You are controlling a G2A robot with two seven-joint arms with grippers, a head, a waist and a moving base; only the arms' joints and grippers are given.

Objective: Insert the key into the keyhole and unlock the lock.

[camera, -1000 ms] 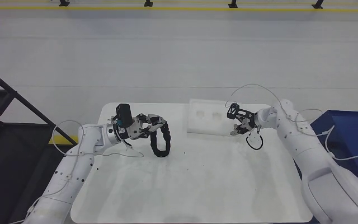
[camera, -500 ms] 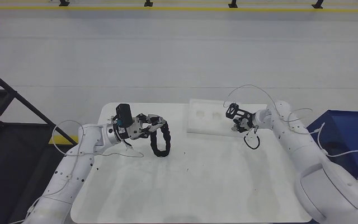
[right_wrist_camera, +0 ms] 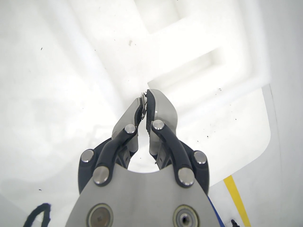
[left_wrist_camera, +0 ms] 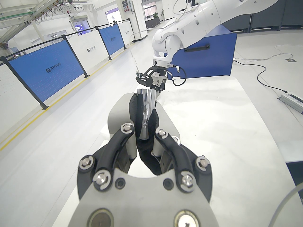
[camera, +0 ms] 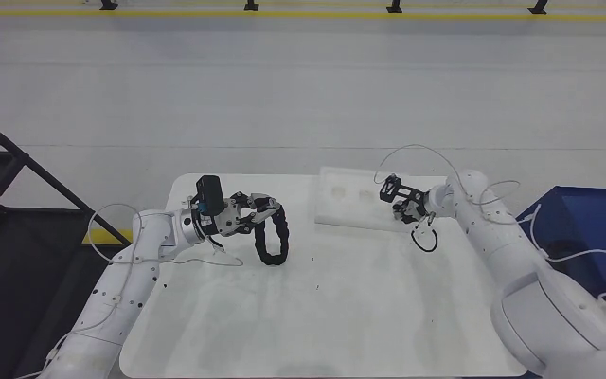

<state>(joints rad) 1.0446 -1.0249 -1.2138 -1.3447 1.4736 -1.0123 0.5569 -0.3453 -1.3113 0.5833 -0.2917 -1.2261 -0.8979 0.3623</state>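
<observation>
Left gripper (left_wrist_camera: 144,128) clamped on lock (left_wrist_camera: 147,102), raised over worktop (camera: 360,313) left-rear corner, chrome end facing right arm, probably presenting keyhole; right gripper (right_wrist_camera: 144,95) pinches key (right_wrist_camera: 143,106) above foam tray (right_wrist_camera: 189,55) at rear edge, apparently for insertion

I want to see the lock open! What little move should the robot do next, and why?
Probably carry the key across the table toward the lock. The right fingers pinch the key by the white foam tray, and the left fingers hold the lock with its shiny end pointing that way, but a wide gap separates them.
</observation>
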